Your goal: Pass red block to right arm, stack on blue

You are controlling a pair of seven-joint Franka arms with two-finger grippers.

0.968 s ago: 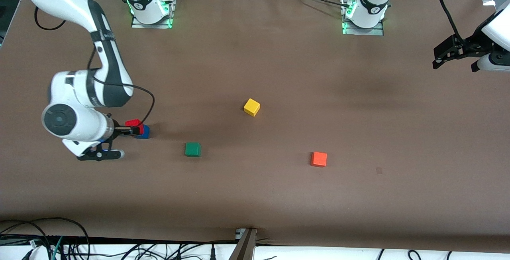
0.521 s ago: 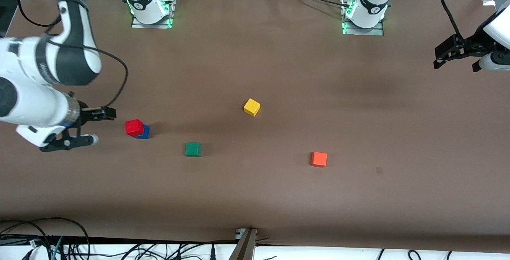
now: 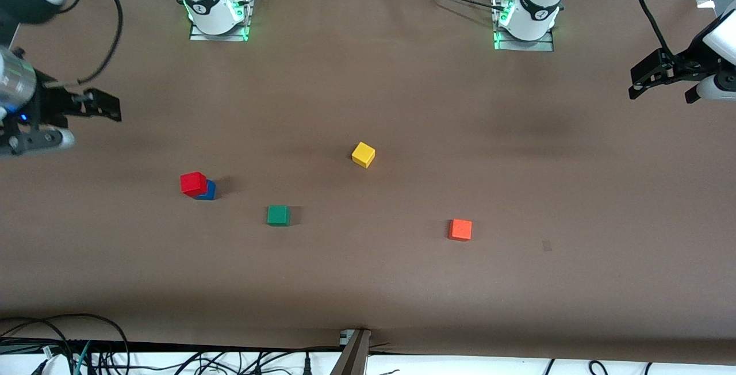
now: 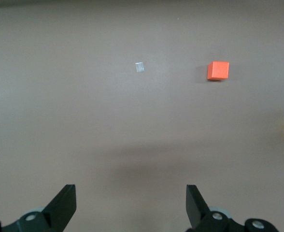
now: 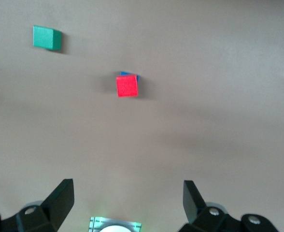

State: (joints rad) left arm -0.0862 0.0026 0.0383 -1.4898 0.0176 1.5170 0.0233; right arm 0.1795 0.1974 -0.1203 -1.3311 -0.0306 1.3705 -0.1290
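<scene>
1. The red block (image 3: 193,183) sits on the blue cube (image 3: 207,191), slightly askew toward my right arm's end of the table, so a sliver of blue shows past its edge in the right wrist view.
2. My right gripper (image 3: 86,106) hangs in the air over bare brown table (image 3: 368,283), well apart from the stack and toward the right arm's end, fingers spread wide and holding nothing.
3. My left gripper (image 3: 661,79) waits over the table's edge at the left arm's end, far from the stack, jaws likewise apart and empty.
4. Taking the stack as the landmark: the green cube (image 3: 278,215) lies near it, a little nearer the front camera; the yellow cube (image 3: 363,155) lies farther off toward the left arm's end; the orange cube (image 3: 460,229) is farther along still.
5. By my reckoning the job is done: handover over, red resting on blue, nothing left but to park both arms. The offset looks small enough to hold.
</scene>
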